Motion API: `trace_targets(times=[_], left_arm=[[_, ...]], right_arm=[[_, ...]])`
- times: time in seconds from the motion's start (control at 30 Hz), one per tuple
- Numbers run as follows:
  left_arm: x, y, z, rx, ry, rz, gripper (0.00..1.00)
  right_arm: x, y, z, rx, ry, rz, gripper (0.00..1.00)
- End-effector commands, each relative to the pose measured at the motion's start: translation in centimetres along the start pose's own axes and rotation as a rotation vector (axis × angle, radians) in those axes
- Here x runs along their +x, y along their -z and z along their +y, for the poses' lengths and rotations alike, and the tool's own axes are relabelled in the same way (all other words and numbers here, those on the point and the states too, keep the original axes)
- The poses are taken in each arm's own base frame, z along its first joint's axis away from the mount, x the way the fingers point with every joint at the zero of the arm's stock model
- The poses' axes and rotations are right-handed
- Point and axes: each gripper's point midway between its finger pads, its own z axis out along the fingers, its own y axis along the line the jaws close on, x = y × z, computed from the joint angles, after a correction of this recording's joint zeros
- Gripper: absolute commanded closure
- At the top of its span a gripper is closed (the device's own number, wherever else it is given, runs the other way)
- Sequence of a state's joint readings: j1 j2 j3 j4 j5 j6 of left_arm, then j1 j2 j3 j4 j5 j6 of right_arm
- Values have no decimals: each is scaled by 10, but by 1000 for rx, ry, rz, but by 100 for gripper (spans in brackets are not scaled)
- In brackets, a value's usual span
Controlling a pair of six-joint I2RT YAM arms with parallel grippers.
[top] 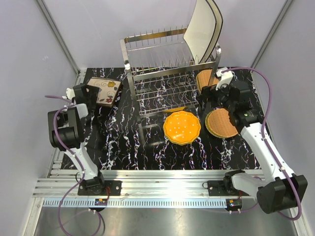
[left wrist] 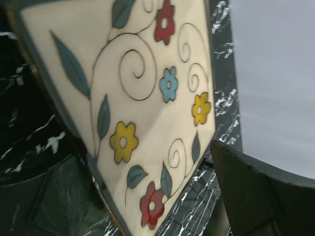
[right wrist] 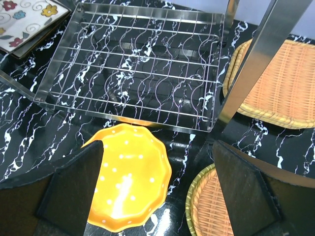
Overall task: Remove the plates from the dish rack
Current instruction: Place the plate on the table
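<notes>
The square flowered plate lies on the black marbled counter. One corner points in between the left fingers, which stand wide apart on either side of it. I cannot tell whether either finger touches its dark rim.

Off to the side of those fingers stands the dish rack. Large cream plates stand upright at its far end.

The right fingers are spread wide too and grip nothing. They hover over the counter just in front of the rack's lower tier. Beneath them, toward one finger, lies the orange scalloped plate. A tan woven plate lies under the other finger. A second woven plate lies beyond, partly behind a steel rack post that rises close ahead of the fingers.
</notes>
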State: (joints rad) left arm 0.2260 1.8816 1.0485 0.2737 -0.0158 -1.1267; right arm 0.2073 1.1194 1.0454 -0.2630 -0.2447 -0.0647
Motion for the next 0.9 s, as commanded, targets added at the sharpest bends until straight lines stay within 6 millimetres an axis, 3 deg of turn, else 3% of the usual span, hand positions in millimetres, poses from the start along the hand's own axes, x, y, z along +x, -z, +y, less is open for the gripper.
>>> trace_targets(times=[0.0, 0.5, 0.53, 0.6, 0.63, 0.67, 0.7, 0.73, 0.87], left_arm=[[-27, 24, -25, -45, -25, -62, 1], [-20, 69, -18, -83, -101, 2, 1], [-20, 76, -27, -42, -110, 8, 1], [-15, 83, -23, -21, -158, 22, 1], [-10, 94, -39, 63, -181, 51, 1], [-8, 99, -43, 99, -202, 56, 1], [0, 103, -34, 109, -213, 76, 1], [2, 116, -49, 187, -228, 80, 1], [22, 143, -45, 280, -314, 117, 1]], right_arm=[[-34, 14, 0, 11, 33, -101, 0], [-41, 33, 8, -11, 69, -146, 0], [-47, 35, 8, -11, 79, -155, 0], [-51, 39, 9, -15, 85, -154, 0], [-62, 42, 11, -20, 93, -170, 0], [-66, 44, 13, -26, 92, -170, 0], [-63, 43, 14, -33, 86, -142, 0], [-79, 49, 16, -36, 86, -165, 0], [-99, 52, 21, -60, 59, -144, 0]])
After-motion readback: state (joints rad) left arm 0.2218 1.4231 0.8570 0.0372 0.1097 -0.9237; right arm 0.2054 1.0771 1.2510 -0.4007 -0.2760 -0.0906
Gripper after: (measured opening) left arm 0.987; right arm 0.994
